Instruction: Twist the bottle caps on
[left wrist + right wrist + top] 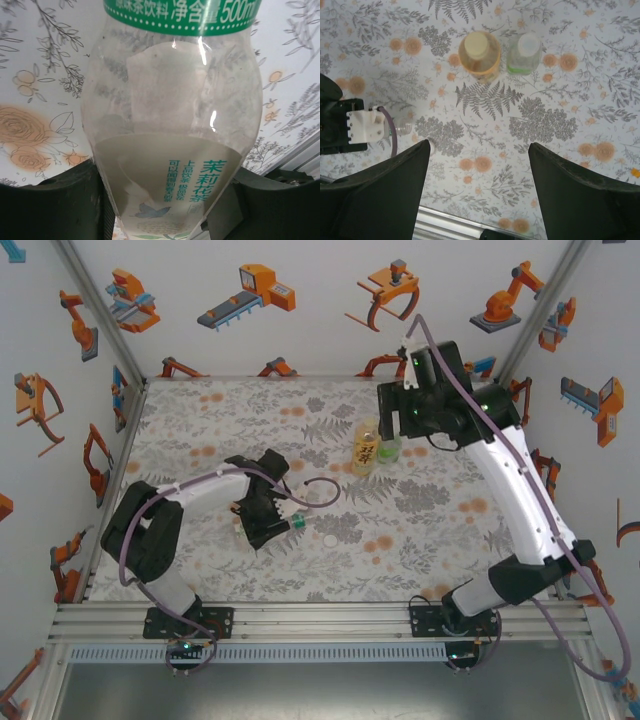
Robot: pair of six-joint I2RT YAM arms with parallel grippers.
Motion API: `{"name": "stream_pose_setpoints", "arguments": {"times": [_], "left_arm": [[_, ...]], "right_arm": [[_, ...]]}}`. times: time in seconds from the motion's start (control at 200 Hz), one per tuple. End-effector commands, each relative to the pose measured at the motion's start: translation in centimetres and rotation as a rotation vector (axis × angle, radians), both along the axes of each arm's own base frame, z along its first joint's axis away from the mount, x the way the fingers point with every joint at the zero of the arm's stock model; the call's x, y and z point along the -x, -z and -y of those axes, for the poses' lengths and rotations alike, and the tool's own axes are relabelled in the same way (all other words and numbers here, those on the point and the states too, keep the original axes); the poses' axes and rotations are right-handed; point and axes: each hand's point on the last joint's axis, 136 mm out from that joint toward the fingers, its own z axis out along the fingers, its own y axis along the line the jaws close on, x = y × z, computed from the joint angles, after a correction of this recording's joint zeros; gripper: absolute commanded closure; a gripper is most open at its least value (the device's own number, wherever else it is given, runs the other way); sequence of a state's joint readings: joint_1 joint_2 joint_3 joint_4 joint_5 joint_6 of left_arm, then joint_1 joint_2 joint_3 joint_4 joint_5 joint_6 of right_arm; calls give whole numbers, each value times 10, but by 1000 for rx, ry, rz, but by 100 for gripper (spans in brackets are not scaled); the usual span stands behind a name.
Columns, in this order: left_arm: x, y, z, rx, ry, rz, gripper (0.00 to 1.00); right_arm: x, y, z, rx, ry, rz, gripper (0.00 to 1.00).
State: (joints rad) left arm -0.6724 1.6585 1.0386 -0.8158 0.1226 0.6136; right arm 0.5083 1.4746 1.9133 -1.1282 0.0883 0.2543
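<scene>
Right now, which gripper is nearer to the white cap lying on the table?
Left. The left gripper, shut on the lying bottle, is just beside the white cap; the right gripper is farther back, above the amber bottle.

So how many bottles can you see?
3. An amber bottle and a small green bottle stand side by side mid-table. A clear pale-labelled bottle is held sideways in the left gripper. More might hide behind the arms.

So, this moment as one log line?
left gripper: shut on clear bottle; right gripper: open; white cap: on table
</scene>
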Motion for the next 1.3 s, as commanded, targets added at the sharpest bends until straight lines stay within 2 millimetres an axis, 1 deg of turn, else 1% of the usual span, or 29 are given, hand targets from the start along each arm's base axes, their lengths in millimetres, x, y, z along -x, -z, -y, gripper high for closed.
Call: {"name": "stream_pose_setpoints", "arguments": {"times": [0.0,0.135,0.21,0.275,0.406,0.526,0.591,0.681,0.871,1.011,1.157,1.297], "left_arm": [[1,-28,18,146,12,28,60],[-4,-63,34,311,7,104,64],[-5,-84,40,406,0,143,68],[-8,-104,44,491,-7,177,73],[-13,-142,44,656,-33,262,82],[-15,-175,41,796,-47,335,87],[-14,-188,39,850,-49,365,90],[-14,-205,35,903,-46,418,91],[-7,-228,29,970,-34,522,90],[-3,-240,24,997,-29,585,88],[-1,-250,17,1007,-37,653,87],[0,-255,12,1007,-43,707,87]], "right_arm": [[23,4,0,-60,-9,-35,30],[43,24,0,-79,-6,-79,31],[52,40,-3,-85,-4,-112,32],[60,55,-8,-84,-7,-147,33],[75,89,-25,-44,-34,-211,34],[84,117,-43,9,-66,-259,34],[87,132,-52,47,-75,-279,35],[92,155,-69,83,-101,-312,35],[102,196,-107,71,-155,-373,35],[105,224,-129,54,-175,-417,35],[107,253,-144,62,-180,-457,35],[108,277,-153,86,-177,-481,36]]}}
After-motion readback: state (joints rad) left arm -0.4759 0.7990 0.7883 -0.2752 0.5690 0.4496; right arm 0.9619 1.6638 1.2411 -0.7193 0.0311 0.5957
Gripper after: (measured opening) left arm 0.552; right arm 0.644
